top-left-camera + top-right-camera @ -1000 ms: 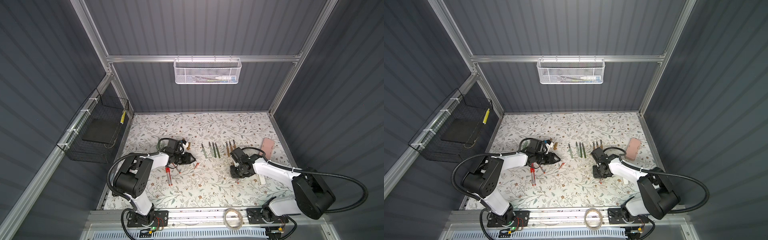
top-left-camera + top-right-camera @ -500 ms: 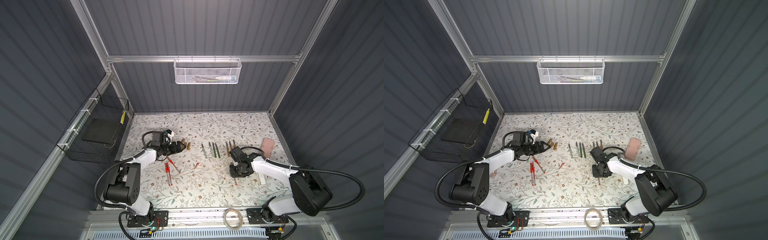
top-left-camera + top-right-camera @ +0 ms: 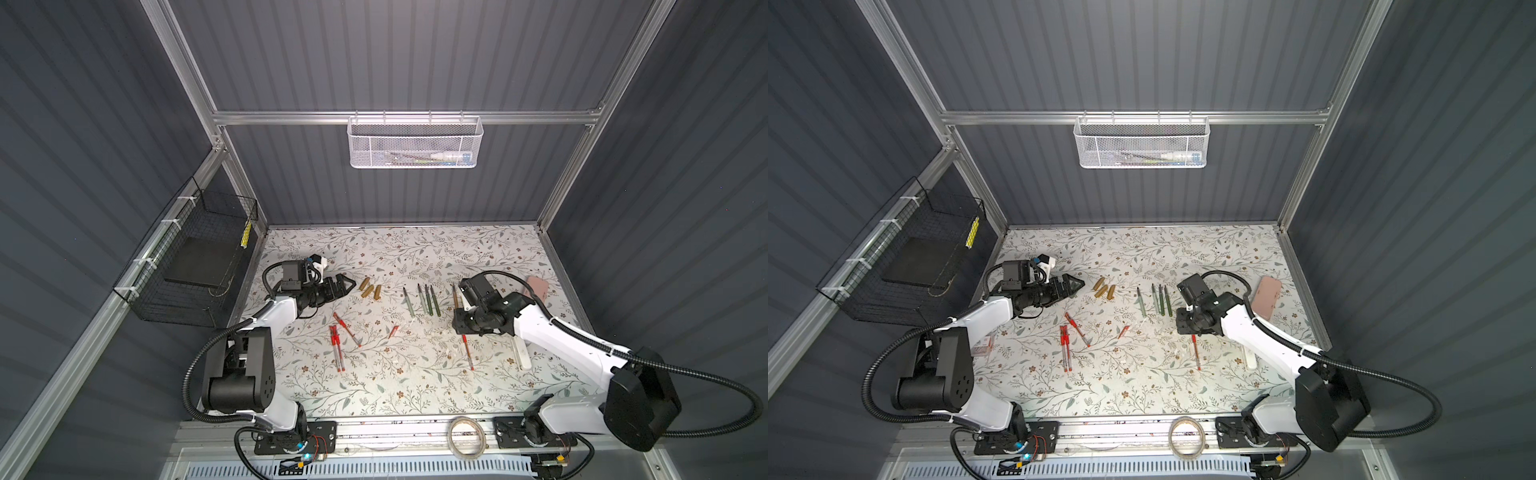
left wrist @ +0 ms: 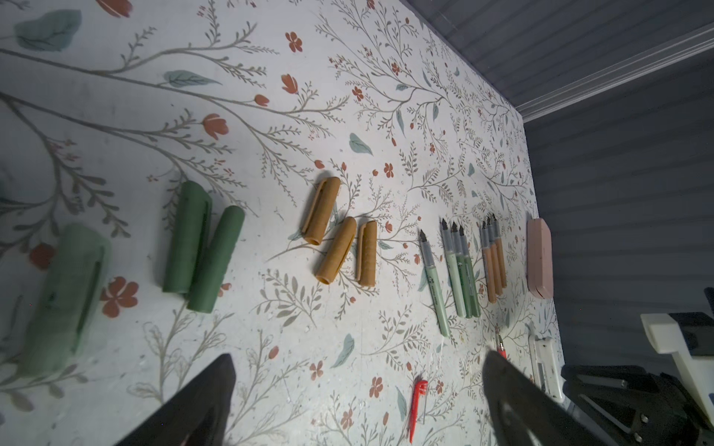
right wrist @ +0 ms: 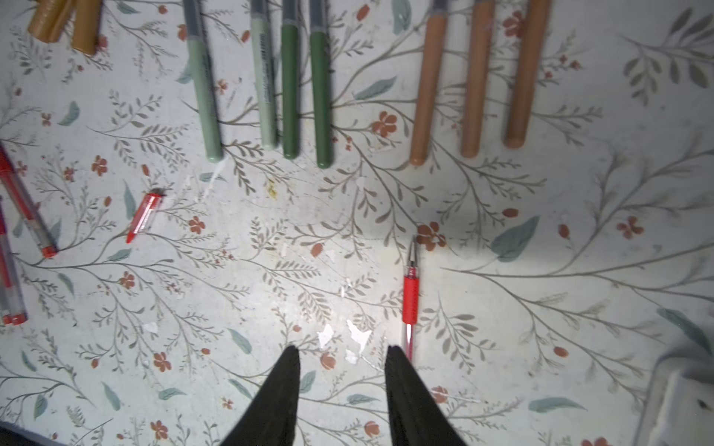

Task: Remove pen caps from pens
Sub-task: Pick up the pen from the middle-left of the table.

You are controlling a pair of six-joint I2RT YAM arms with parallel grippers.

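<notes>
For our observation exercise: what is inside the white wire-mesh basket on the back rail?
In the white wire-mesh basket, slim items lie flat on its bottom, one a white tube. The mesh blurs them; what they are cannot be told.

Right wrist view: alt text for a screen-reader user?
Right gripper open and empty over the floral table, an uncapped red pen lying beside one finger. Beyond it lie four green pens and three gold-brown pens side by side; a loose red cap lies apart.

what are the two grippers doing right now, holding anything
left gripper: open wide, holding nothing
right gripper: partly open, empty; a red pen lies just beside it
</notes>
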